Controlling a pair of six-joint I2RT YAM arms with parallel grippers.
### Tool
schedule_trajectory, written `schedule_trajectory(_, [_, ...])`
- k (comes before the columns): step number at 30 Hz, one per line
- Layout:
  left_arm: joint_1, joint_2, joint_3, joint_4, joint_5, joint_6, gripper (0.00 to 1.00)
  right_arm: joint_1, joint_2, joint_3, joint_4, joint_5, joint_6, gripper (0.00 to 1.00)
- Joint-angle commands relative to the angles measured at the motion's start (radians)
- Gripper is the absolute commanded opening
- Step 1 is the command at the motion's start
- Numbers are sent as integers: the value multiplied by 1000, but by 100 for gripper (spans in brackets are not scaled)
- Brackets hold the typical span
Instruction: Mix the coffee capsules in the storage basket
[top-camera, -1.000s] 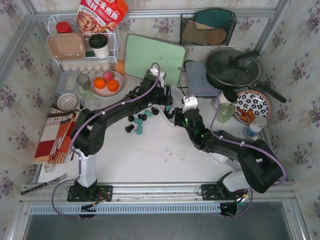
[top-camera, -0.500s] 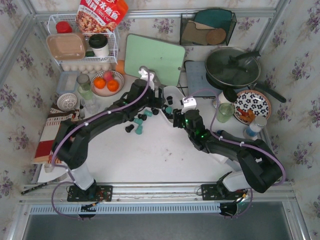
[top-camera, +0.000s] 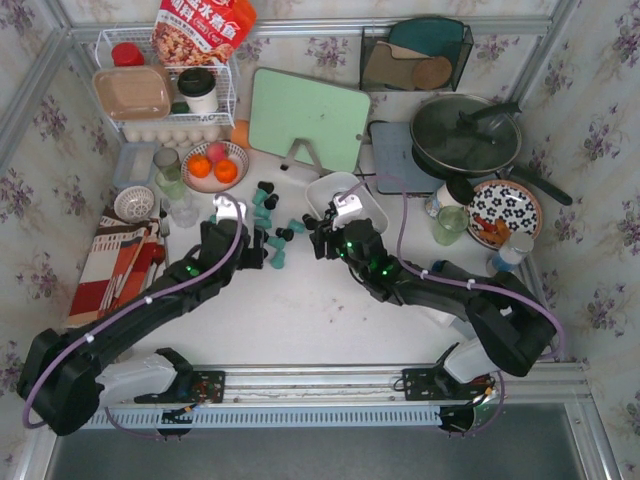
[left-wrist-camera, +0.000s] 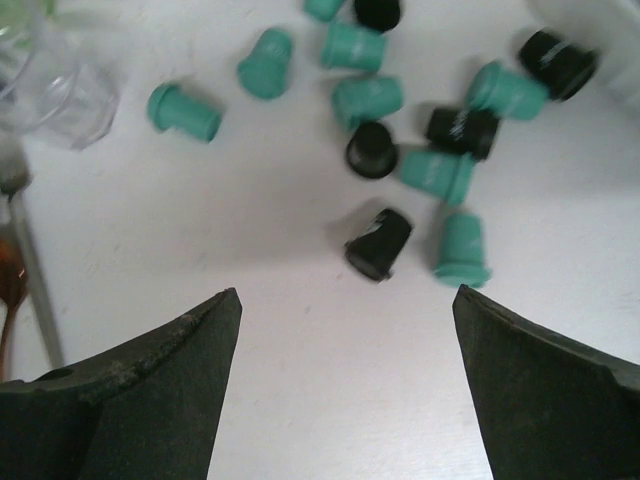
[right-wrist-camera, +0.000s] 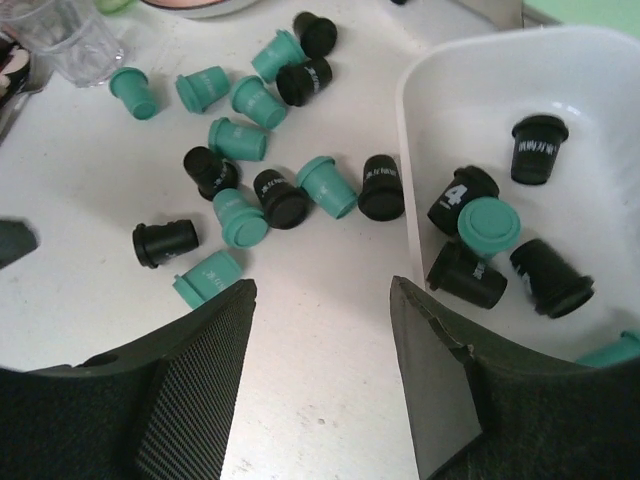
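While capsules (right-wrist-camera: 325, 187) lie scattered, left gripper's (left-wrist-camera: 345, 300) and right gripper's (right-wrist-camera: 322, 285) jaws gape, seemingly empty.

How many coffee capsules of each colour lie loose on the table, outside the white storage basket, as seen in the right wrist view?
Teal coffee capsules: 8
Black coffee capsules: 6
Total: 14
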Motion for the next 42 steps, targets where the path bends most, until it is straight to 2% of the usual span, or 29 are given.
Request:
schedule_trajectory(1, [5, -80, -82, -47, -145, -15, 96, 10, 60, 63, -96, 63, 162, 63])
schedule_trajectory(2, [8, -94, -93, -60, -210, -30, 100, 13, 86, 92, -155, 70, 209, 63])
schedule_trajectory(3, [15, -105, -102, -69, -245, -52, 99, 17, 120, 121, -190, 75, 249, 63])
schedule_trajectory(6, [51, -152, -118, -93, -268, -92, 99, 41, 199, 190, -258, 78, 320, 61])
schedule_trajectory(10, [82, -222, -123, -121, -261, -107, 99, 89, 288, 271, -302, 85, 362, 60])
schedule_trajectory(16, [83, -312, -149, -198, -377, -206, 99, 142, 407, 394, -367, 109, 380, 60])
schedule_trajectory(25, [83, -390, -171, -196, -336, -221, 99, 179, 579, 595, -489, 142, 383, 59])
schedule_trajectory(30, [83, -411, -167, -215, -320, -233, 99, 189, 617, 628, -560, 169, 373, 58])
schedule_trajectory(39, [84, -444, -178, -213, -307, -239, 99, 189, 576, 579, -555, 180, 349, 38])
schedule_trajectory(42, [83, -445, -179, -211, -309, -239, 99, 189, 545, 566, -551, 195, 328, 37])
